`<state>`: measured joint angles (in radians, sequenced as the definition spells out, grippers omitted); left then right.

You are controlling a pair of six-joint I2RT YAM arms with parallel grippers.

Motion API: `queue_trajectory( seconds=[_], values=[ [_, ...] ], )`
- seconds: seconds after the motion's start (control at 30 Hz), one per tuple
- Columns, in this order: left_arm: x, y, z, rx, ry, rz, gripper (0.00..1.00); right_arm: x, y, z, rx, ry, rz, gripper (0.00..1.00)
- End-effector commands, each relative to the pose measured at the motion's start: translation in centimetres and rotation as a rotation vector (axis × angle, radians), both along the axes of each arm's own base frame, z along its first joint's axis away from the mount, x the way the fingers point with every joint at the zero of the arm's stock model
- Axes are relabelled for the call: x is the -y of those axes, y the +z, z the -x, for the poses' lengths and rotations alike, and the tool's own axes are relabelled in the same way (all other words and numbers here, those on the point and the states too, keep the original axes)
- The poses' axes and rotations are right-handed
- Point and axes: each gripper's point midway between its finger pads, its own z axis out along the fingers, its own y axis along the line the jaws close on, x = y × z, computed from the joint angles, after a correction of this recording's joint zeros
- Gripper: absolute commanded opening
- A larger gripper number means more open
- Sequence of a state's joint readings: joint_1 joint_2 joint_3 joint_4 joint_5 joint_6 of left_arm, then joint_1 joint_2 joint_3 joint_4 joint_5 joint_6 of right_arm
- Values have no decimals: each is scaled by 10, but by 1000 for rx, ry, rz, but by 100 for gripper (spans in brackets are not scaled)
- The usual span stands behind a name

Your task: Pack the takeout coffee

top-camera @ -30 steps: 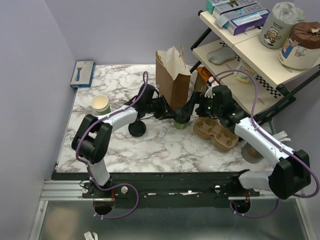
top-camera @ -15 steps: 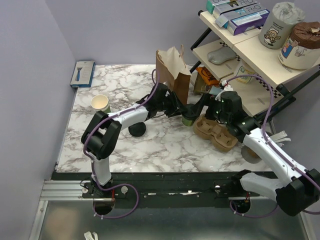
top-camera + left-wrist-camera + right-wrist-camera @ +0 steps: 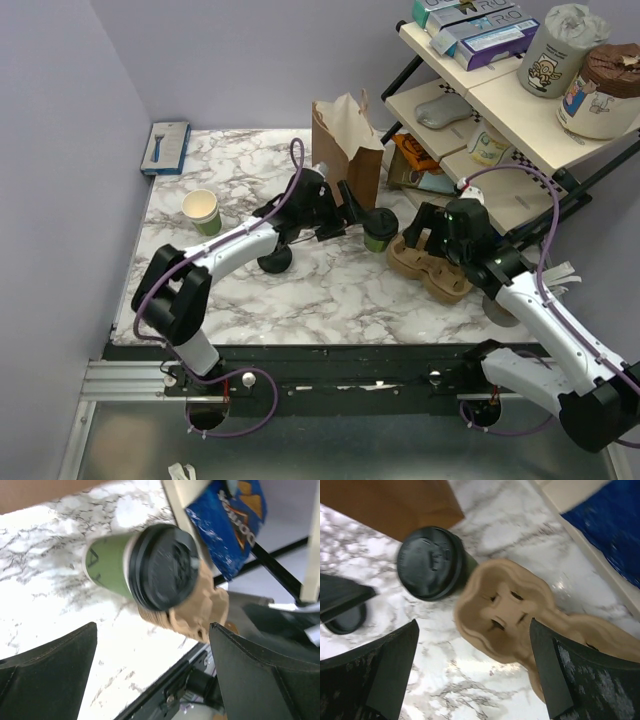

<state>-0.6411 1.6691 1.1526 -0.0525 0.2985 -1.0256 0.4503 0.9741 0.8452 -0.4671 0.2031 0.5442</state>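
Note:
The takeout coffee (image 3: pixel 379 229), a dark-green cup with a black lid, stands upright on the marble table between the brown paper bag (image 3: pixel 347 150) and the pulp cup tray (image 3: pixel 430 266). My left gripper (image 3: pixel 352 207) is open just left of the cup, with nothing between its fingers. In the left wrist view the cup (image 3: pixel 112 570) lies beyond the open left gripper (image 3: pixel 152 630). My right gripper (image 3: pixel 426 224) hovers open over the tray's left end. In the right wrist view the cup's lid (image 3: pixel 430 562) and the tray (image 3: pixel 512 610) lie beyond the right gripper (image 3: pixel 473 625).
A lidless green cup (image 3: pixel 202 210) stands at the left, and a loose black lid (image 3: pixel 274 259) lies under the left arm. A blue box (image 3: pixel 166 146) sits at the back left corner. A loaded shelf rack (image 3: pixel 500 120) crowds the right side.
The left gripper has opened and let go of the coffee, which now stands a little further right by the tray. The right gripper has drawn back to the right, over the tray.

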Motion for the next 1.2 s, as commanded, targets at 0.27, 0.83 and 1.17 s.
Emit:
queue_trajectory(
  seconds=[0.27,0.83,1.17],
  values=[
    [-70,1,50,60,82,-156,99,40,-77,33,-328,-176,125,98],
    [-79,3,64,97,66,-145,99,45,-96,24,-367,-264,86,65],
    [-80,2,61,114,81,-152,99,54,-89,26,-351,-284,116,39]
  ],
)
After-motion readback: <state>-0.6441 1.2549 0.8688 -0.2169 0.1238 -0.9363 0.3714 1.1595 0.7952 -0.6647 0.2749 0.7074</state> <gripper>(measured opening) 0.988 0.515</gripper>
